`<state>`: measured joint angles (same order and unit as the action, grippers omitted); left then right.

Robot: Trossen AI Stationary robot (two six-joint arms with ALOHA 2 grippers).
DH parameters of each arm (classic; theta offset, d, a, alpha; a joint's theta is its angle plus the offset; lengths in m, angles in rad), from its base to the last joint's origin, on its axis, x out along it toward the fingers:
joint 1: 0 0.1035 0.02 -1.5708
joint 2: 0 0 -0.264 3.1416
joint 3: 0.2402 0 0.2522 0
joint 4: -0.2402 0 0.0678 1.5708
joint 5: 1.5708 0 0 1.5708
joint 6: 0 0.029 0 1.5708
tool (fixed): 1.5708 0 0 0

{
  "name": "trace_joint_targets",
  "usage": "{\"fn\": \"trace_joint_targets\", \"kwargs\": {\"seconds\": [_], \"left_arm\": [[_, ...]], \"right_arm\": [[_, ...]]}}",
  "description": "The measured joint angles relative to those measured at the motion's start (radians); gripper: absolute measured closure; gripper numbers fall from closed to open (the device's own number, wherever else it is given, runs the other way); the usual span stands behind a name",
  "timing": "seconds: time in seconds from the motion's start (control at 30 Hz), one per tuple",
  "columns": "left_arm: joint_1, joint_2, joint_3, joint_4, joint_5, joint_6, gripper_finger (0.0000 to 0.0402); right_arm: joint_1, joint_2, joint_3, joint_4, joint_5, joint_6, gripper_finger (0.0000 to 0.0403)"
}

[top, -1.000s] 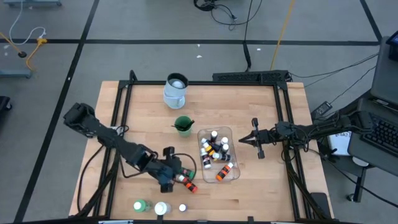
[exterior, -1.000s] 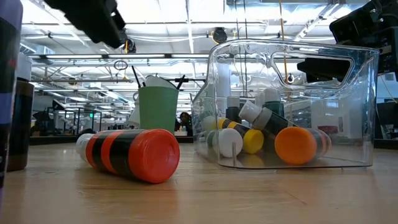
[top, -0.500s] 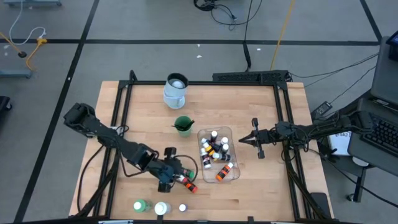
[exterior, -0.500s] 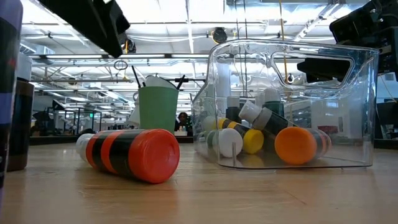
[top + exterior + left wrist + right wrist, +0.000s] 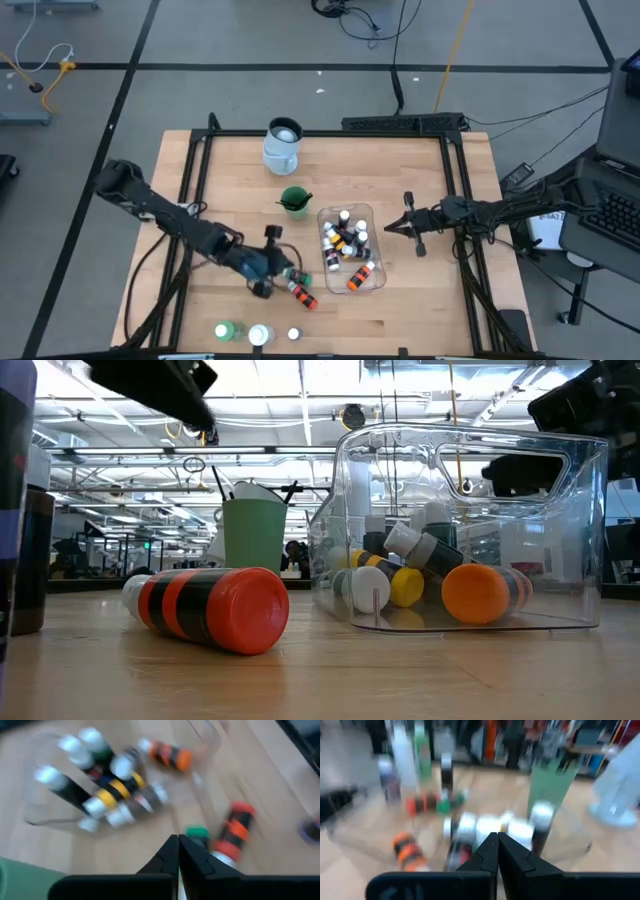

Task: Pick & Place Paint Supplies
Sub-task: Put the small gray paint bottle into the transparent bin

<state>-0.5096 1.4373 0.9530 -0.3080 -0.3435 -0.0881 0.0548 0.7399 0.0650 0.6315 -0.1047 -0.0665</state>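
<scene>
An orange-and-black paint bottle lies on its side on the table, with a green-capped bottle beside it. My left gripper is shut and hovers just left of these two, touching neither. Several white-capped bottles lie inside the clear tub. A green cup holds dark brushes. The larger green bottle, the white jar and a small bottle stand by the near edge. My right gripper waits shut, right of the tub.
The pale jug stands near the far edge. The black table frame runs along the left and right sides. Bare wood lies between the tub and the near edge, and left of the green cup.
My left gripper has barely moved, rising a little, and has just closed. The bottles lie where they were. The right arm has barely moved.
</scene>
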Motion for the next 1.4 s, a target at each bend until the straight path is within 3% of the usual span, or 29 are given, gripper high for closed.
{"fn": "trace_joint_targets", "kwargs": {"seconds": [0.07,0.27,0.4,0.6,0.73,0.87,1.0,1.4], "left_arm": [[0.018,-0.035,-0.081,0.141,-0.026,0.018,0.0385],[0.059,-0.060,-0.281,0.494,-0.144,0.027,0.0381],[0.072,-0.057,-0.346,0.582,-0.125,0.024,0.0380],[0.066,-0.056,-0.377,0.608,-0.117,-0.012,0.0380],[0.059,-0.056,-0.379,0.598,-0.117,-0.025,0.0380],[0.042,-0.056,-0.379,0.596,-0.091,-0.022,0.0380],[0.030,-0.056,-0.379,0.585,-0.084,-0.022,0.0380],[-0.002,-0.056,-0.379,0.571,-0.083,-0.022,0.0380]], "right_arm": [[0.010,0.011,0.041,-0.096,0.004,0.003,0.0402],[0.039,0.098,0.365,-0.501,0.109,-0.011,0.0402],[0.071,0.214,0.592,-0.700,0.117,-0.023,0.0391],[0.077,0.525,0.948,-0.998,0.247,-0.028,0.0313],[0.105,0.722,1.146,-1.128,0.127,-0.083,0.0244],[0.162,0.845,1.223,-1.128,0.103,-0.152,0.0193],[0.187,0.914,1.221,-1.082,0.100,-0.151,0.0170],[0.192,0.975,1.178,-1.026,0.101,-0.031,0.0171]]}}
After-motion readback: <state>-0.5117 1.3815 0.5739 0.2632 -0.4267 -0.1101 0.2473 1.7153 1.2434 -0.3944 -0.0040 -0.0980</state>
